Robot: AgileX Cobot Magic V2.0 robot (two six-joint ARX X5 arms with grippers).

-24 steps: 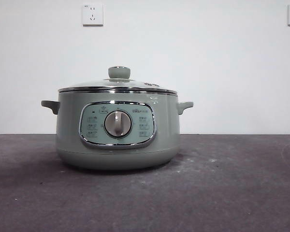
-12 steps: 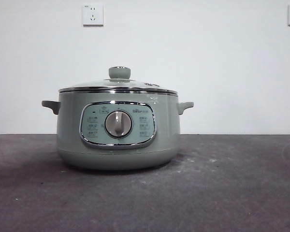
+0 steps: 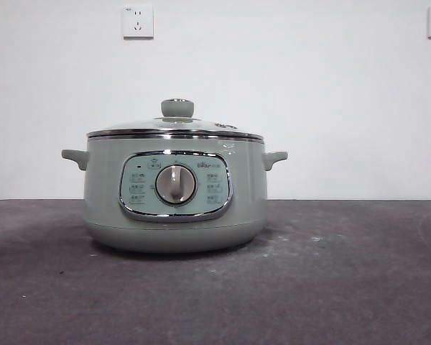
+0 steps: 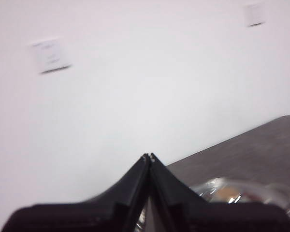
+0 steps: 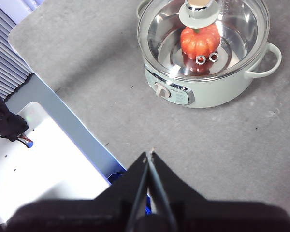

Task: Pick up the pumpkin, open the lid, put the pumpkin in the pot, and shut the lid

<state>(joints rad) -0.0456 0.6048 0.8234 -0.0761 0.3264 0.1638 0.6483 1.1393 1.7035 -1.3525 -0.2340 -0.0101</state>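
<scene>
This is looking like a robot test lab rather than a real kitchen — a grey, scuffed bench [image 3: 345, 287] is standing against a bare white wall [image 3: 330, 93] carrying only two wall sockets [image 3: 138, 21]. A single pot [image 3: 174, 190] is sitting alone on it. In the right wrist view, a white platform [image 5: 43, 169] with a blue edge and some loose wiring is lying beside the bench — rig hardware, not household furnishing.

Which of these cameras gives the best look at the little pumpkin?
The right wrist view: it looks down through the glass lid onto the pumpkin inside the pot. The front view shows none of it behind the pot's wall. The left wrist view shows only a blurred orange patch.
</scene>
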